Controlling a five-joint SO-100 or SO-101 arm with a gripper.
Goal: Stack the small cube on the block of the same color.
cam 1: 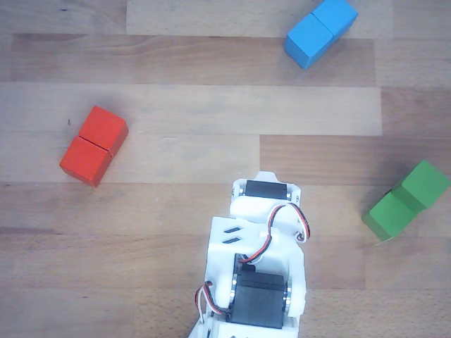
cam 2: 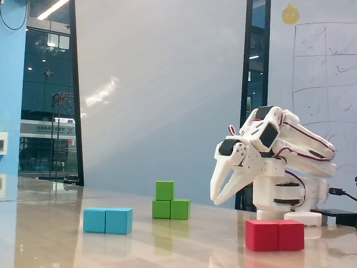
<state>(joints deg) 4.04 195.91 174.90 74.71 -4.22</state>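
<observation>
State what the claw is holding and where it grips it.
Nothing is held. The claw hangs empty above the table, apart from the small cube, which already sits on the green block.

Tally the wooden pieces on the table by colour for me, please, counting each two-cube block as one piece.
Green: 2, the small cube stacked on one end of the green block
Blue: 1, the blue block
Red: 1, the red block
Total: 4

A wooden table point(cam 1: 176, 141) carries blue point(cam 1: 320, 32), red point(cam 1: 94, 145) and green point(cam 1: 406, 200) blocks.
</observation>
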